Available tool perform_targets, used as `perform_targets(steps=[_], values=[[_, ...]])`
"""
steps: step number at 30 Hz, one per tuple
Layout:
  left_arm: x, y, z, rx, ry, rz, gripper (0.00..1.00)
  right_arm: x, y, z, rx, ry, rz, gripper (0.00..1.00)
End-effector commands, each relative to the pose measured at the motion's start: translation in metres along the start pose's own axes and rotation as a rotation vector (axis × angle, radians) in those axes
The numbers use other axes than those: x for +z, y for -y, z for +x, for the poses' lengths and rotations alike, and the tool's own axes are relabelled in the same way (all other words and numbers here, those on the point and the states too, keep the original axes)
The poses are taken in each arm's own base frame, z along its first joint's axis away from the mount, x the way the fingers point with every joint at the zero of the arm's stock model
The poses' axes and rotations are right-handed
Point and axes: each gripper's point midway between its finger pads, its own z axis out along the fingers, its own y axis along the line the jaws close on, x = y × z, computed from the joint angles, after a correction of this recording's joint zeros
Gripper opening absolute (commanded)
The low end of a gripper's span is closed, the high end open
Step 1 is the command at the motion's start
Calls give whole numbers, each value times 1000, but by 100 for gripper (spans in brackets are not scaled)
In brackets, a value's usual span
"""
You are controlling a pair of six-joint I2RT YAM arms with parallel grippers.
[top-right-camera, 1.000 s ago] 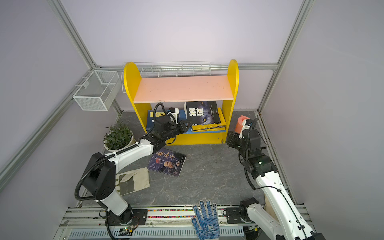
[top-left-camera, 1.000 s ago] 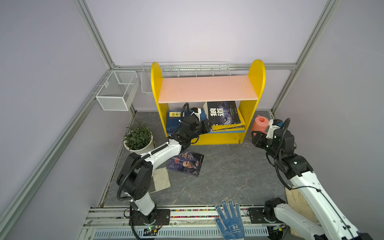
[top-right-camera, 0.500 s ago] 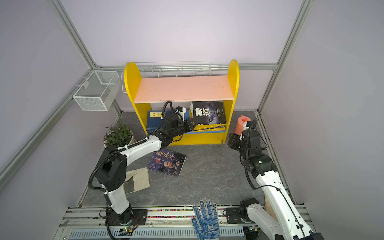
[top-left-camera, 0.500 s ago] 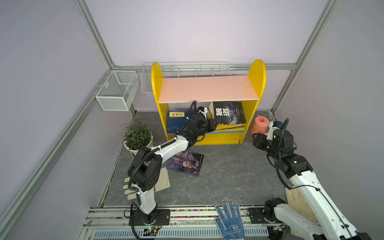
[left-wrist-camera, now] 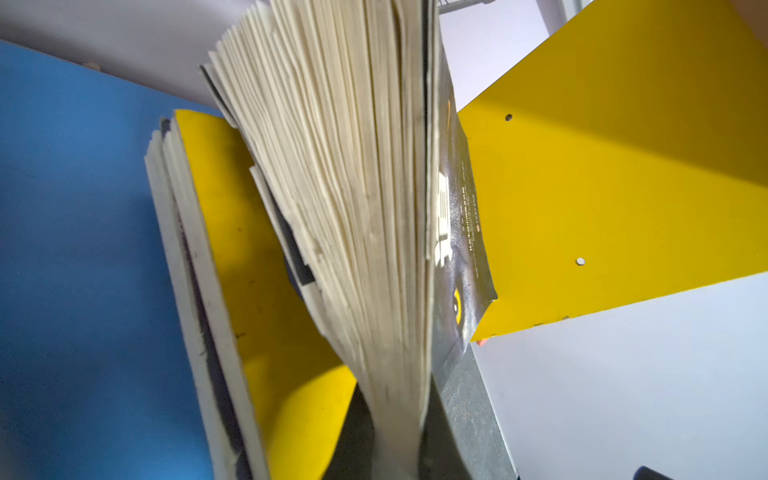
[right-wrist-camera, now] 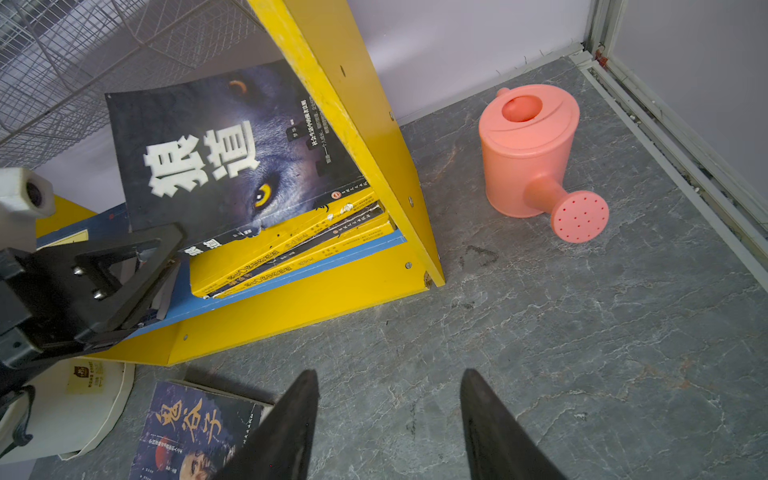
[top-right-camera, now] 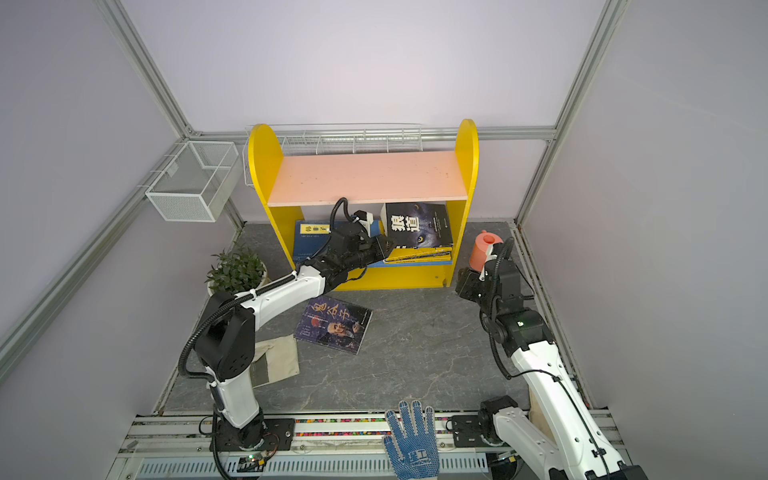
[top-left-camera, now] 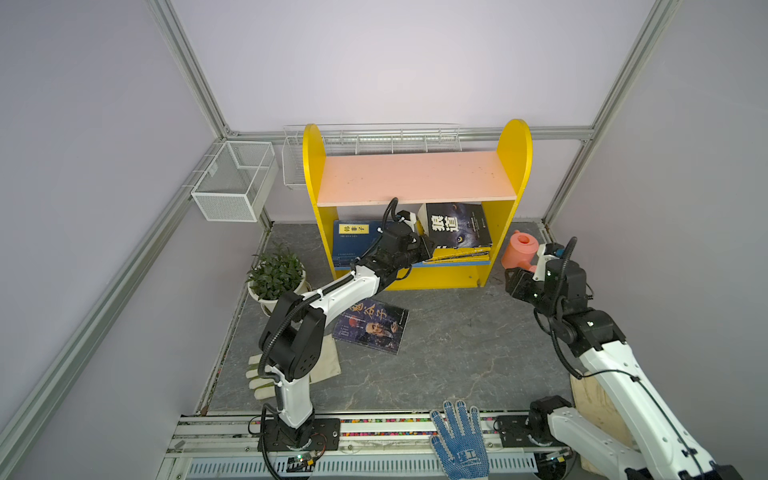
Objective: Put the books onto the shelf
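The shelf [top-left-camera: 415,178] [top-right-camera: 365,178] stands at the back wall. My left gripper [top-left-camera: 430,249] [top-right-camera: 386,247] [left-wrist-camera: 399,415] reaches into its lower tier, shut on the bottom corner of a dark wolf-cover book [top-left-camera: 457,226] [right-wrist-camera: 232,158]. That book leans tilted over yellow books [right-wrist-camera: 291,249] on the blue board, its pages [left-wrist-camera: 353,166] fanning out. A navy book [top-left-camera: 353,243] lies in the left half. Another dark book [top-left-camera: 372,326] [right-wrist-camera: 187,432] lies flat on the floor. My right gripper [top-left-camera: 513,282] [right-wrist-camera: 388,374] hangs open and empty over the floor, right of the shelf.
A pink watering can [top-left-camera: 519,251] [right-wrist-camera: 528,149] stands beside the shelf's right panel. A potted plant [top-left-camera: 276,274] sits left of the shelf, with a beige glove [top-left-camera: 328,361] by the left arm. A blue glove [top-left-camera: 459,440] lies on the front rail. A wire basket [top-left-camera: 232,187] hangs on the wall.
My left gripper has pushed right and deeper into the lower tier, carrying the wolf book toward the right side panel. The right arm has barely moved.
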Motion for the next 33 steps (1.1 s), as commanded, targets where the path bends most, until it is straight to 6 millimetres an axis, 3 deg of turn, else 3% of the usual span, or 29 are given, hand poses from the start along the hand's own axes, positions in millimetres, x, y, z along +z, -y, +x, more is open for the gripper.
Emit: perform_targets(steps=[1,7,9,16,18,22,25,33], values=[[1,27,10,71,-24,18,9,1,4,7,-3,-18,4,58],[-3,22,11,61,-29,-27,6,-1,6,8,3,-17,8,58],[-4,20,14,49,-37,-31,0,-2,7,8,5,-13,11,58],[-5,12,22,36,-59,-60,6,-2,7,9,15,-15,10,58],[-7,11,20,36,-60,-76,15,-1,7,9,17,-18,9,58],[-17,4,13,42,-34,-153,53,-1,8,10,24,-16,16,58],[-25,0,4,62,-6,-205,70,-1,9,10,27,-13,18,58],[-41,7,-26,130,53,-293,88,-1,8,7,20,-14,17,58]])
